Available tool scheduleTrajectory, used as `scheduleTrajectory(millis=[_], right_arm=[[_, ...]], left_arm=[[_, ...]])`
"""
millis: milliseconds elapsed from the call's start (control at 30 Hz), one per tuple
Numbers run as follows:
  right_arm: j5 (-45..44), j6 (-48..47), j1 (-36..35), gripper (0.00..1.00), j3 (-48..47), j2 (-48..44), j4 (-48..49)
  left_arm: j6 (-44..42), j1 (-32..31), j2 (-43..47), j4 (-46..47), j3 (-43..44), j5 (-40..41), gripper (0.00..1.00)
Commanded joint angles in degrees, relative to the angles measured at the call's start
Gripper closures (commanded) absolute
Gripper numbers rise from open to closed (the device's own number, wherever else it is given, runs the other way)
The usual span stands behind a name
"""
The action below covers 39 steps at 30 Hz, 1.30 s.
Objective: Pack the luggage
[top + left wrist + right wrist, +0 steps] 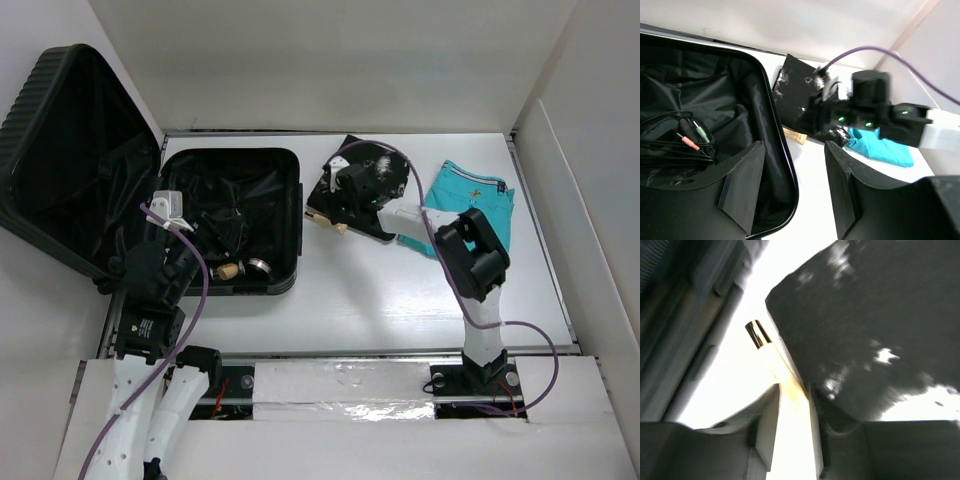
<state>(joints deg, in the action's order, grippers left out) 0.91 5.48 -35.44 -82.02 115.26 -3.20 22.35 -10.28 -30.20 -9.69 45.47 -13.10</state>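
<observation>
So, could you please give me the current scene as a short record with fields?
luggage: open at the left, lid leaning back, cables inside
left gripper: open, empty, over the luggage's rim
right gripper: closed on a beige tube lying beside the black patterned cloth
teal cloth: lying to the right of the black patterned cloth

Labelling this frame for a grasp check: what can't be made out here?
Right wrist view: motion blur; unclear whether right gripper fingers hold the cream tube.
Top view: items in the luggage too small to identify.
Top view: right arm hides part of teal cloth.
</observation>
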Motion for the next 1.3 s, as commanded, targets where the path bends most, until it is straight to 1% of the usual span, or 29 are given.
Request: scheduleTrajectory(millis=[0,67,167,333,367,433,467,533,567,633,667,733,767,800,833,867,900,933,1067,1133,1167,1233,1267], right_arm=[[0.59,-3.27,-1.82,0.60,-5.07,2.15,-2.77],[1.46,-3.71,-1.82,0.60,-7.00,3.82,-4.78],[2.17,-3.89,-1.82,0.60,-7.02,4.62,-4.80],[0.86,-3.72,-2.35,0.59,-8.94,7.77,-6.11],[-0.54,-3.63,-2.35,0.56,-9.12,8.13,-6.29],[-0.64,-3.89,-2.35,0.48,-9.21,9.10,-5.85],[-0.64,-3.81,-2.87,0.42,-9.73,9.54,-5.94],[-0.64,-3.81,-2.88,0.41,-10.79,10.59,-7.43],[-2.64,-3.72,-2.88,0.43,-11.06,11.47,-7.87],[-4.06,-3.54,-3.41,0.51,-10.88,11.65,-8.49],[-5.55,-3.37,-3.41,0.63,-10.62,11.13,-8.57],[-6.79,-2.40,-3.93,0.75,-8.61,9.90,-7.88],[-6.88,-1.96,-3.93,0.83,-7.55,8.94,-7.35],[-6.27,-1.00,-3.93,0.85,-6.41,6.06,-5.95],[-4.96,-0.56,-3.93,0.88,-3.27,4.11,-3.59],[-4.25,-0.12,-3.93,0.90,-1.50,2.00,-3.57],[-3.46,0.67,-3.93,0.90,0.18,-0.28,-1.22],[-2.85,0.94,-3.93,0.90,2.80,-4.65,-0.41],[-2.58,0.94,-4.46,0.90,5.37,-13.56,1.00],[-2.66,0.50,-5.60,0.90,4.42,-15.76,0.39],[-1.88,0.41,-6.82,0.90,1.63,-16.64,0.22],[-0.74,0.41,-8.50,0.90,-2.86,-15.86,-0.31],[2.14,0.67,-10.51,0.90,-5.76,-12.99,-0.40]], left_arm=[[-0.73,-0.18,-0.21,2.75,-0.03,-0.69,0.52],[-0.73,-0.18,-0.48,2.75,0.05,-0.78,0.52],[-0.73,-0.18,-0.65,2.93,0.05,-1.13,0.52],[-0.81,-0.18,-0.57,2.75,0.14,-1.05,0.52],[-0.82,-0.18,-0.57,2.66,0.05,-1.13,0.52],[-0.82,-0.18,-0.57,2.66,0.05,-0.96,0.52],[-0.82,-0.18,-0.48,2.66,-0.03,-0.96,0.52],[-0.82,-0.18,-0.39,2.66,-0.03,-0.87,0.52],[-0.82,-0.18,-0.30,2.66,0.05,-0.87,0.52],[-0.82,-0.18,-0.22,2.57,-0.03,-0.78,0.52],[-0.82,-0.18,-0.21,2.57,-0.03,-0.78,0.52],[-0.82,-0.18,-0.30,2.57,-0.03,-0.78,0.52],[-0.82,-0.18,-0.22,2.49,-0.03,-0.78,0.52],[-0.82,-0.18,-0.21,2.57,-0.03,-0.78,0.52],[-0.82,-0.18,-0.21,2.49,-0.03,-0.78,0.52],[-0.82,-0.18,-0.21,2.57,0.05,-0.78,0.52],[-0.82,-0.18,-0.21,2.49,-0.03,-0.78,0.52],[-0.82,-0.18,-0.21,2.49,-0.03,-0.78,0.52],[-0.82,-0.18,0.05,2.57,-0.03,-0.78,0.52],[-0.73,-0.18,0.05,2.57,0.05,-0.78,0.52],[-0.73,-0.18,0.05,2.66,-0.03,-0.78,0.52],[-0.55,-0.18,0.14,2.75,-0.12,-0.52,0.52],[-0.46,-0.18,0.05,2.66,-0.12,-0.17,0.52]])
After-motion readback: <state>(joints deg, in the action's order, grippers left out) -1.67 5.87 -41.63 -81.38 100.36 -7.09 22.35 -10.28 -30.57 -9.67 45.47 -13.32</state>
